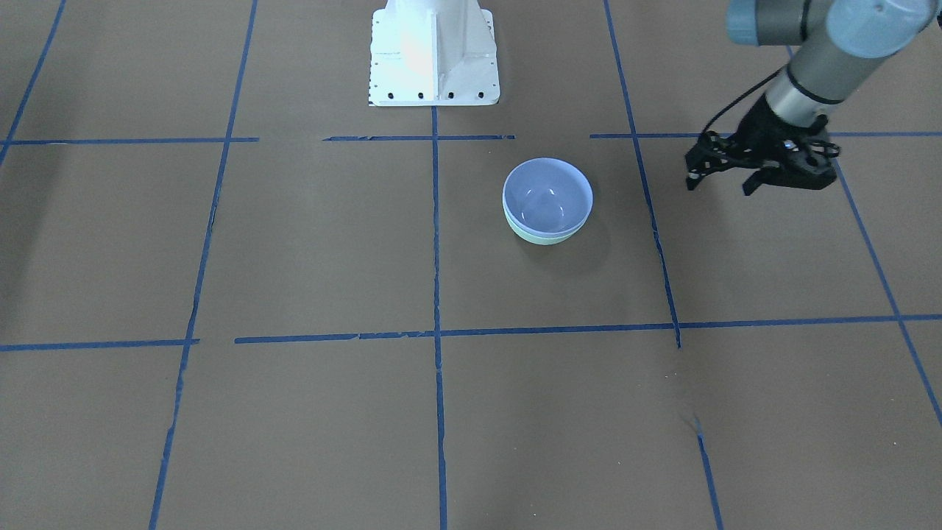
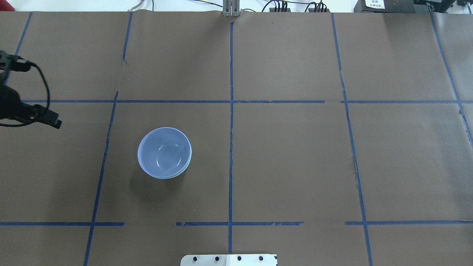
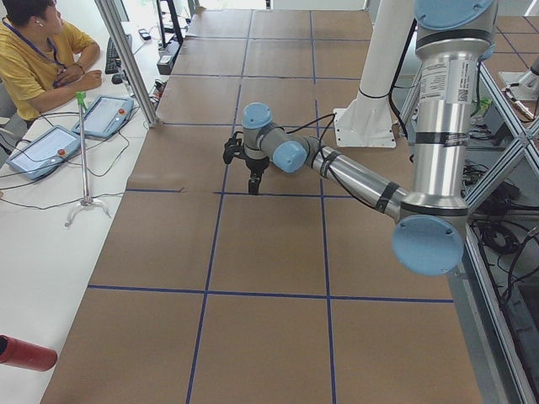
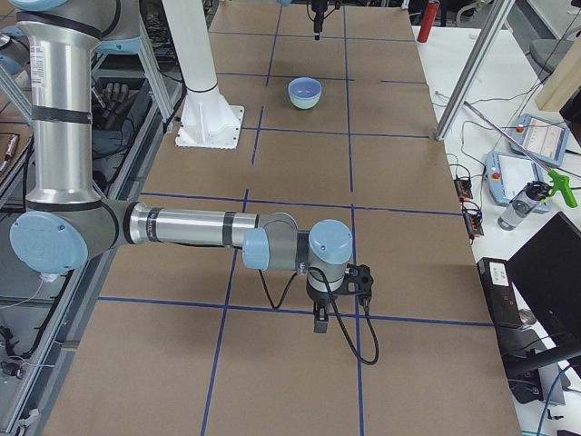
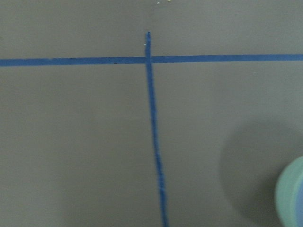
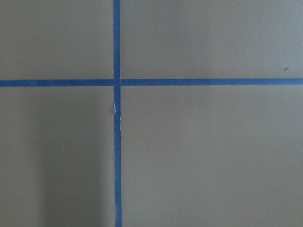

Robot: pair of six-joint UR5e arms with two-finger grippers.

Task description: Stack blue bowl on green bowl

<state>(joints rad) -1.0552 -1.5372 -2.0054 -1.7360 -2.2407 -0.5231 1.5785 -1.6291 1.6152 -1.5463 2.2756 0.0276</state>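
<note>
The blue bowl [image 1: 548, 195] sits nested inside the green bowl [image 1: 543, 236], upright, just right of the centre tape line in the front-facing view. From overhead, the blue bowl [image 2: 164, 151] covers the green bowl [image 2: 187, 167] except for a thin rim. My left gripper [image 1: 721, 184] is open and empty, hanging above the table well to one side of the stack. The left wrist view catches only the green rim [image 5: 285, 198] at its lower right. My right gripper [image 4: 320, 320] hangs over the table far from the bowls [image 4: 305, 91]; it is open.
The white robot base [image 1: 434, 59] stands behind the bowls. Blue tape lines [image 2: 231, 111] grid the brown table. An operator [image 3: 34, 50] sits with tablets [image 3: 42, 147] beyond the table's far side. A stand [image 3: 84, 168] is near them.
</note>
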